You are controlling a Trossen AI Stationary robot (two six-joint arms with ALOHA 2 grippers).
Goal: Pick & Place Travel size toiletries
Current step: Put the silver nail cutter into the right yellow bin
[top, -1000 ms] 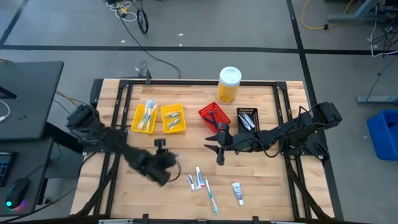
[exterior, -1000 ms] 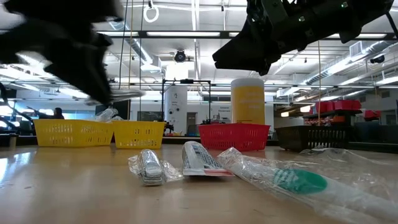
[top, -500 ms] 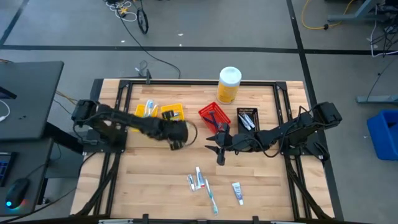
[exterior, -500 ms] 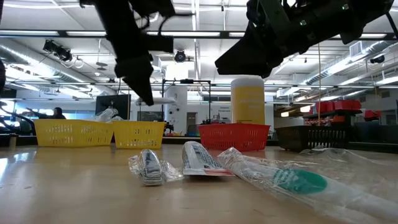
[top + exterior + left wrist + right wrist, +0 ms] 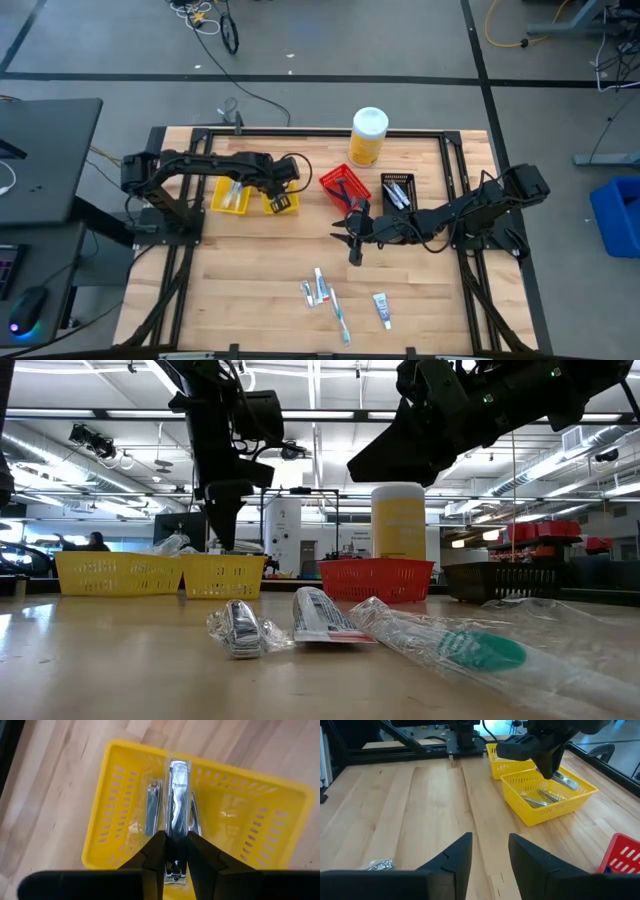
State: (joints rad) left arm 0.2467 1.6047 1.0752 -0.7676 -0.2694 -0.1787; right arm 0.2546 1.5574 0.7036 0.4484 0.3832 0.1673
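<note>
Left end effector: It hangs over the second yellow bin. Its two fingers pinch a small silvery packet tight, and the packet sticks out over the inside of that bin.
Second yellow bin: It sits on the bench just beside the first yellow bin. More shiny packets lie on its bottom.
First yellow bin: It sits on the far left of the row. Some slim wrapped things lie in it, too small to tell apart.
Right end effector: It floats above the middle of the bench, near the red bin. Its fingers stand apart and hold nothing.
Red bin: It sits between the second yellow bin and the black bin.
Black bin: It is on the right end of the row, with a few pale slim things inside.
Yellow canister: It stands up tall with a white lid, behind the red bin at the far edge of the bench.
Toiletries left on the bench: A silvery packet, a small white toothpaste tube and a wrapped toothbrush lie close together near the front edge. One more little tube lies to the right of them, a bit apart.
</note>
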